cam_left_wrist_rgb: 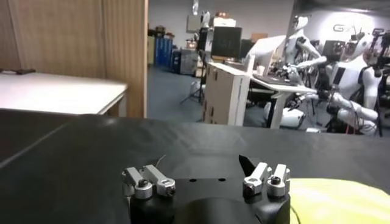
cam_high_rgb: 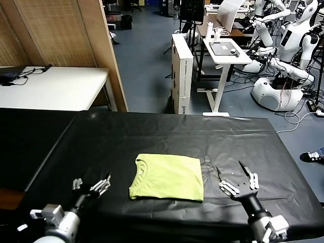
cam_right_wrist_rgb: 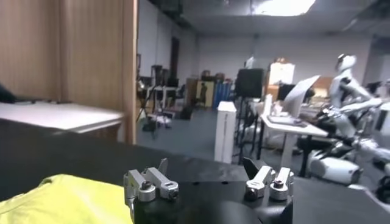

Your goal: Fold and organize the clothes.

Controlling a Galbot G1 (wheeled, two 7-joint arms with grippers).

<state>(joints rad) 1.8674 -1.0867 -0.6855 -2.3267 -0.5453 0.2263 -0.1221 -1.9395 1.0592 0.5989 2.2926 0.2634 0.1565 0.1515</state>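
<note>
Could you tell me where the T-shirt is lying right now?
In the head view, the folded T-shirt lies flat on the black table, midway between both open end effectors.

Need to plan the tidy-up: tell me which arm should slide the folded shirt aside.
Probably the right. The right gripper sits open just beside the folded T-shirt; the left gripper, also open, hovers slightly farther away, on its collar side. It's close, so either could work.

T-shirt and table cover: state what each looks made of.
T-shirt: soft thin knit, probably cotton, matte; it lies flat folded, with a ribbed collar. Table cover: black sheet, likely plastic or coated cloth, slightly glossy; creases catch the light.
</note>
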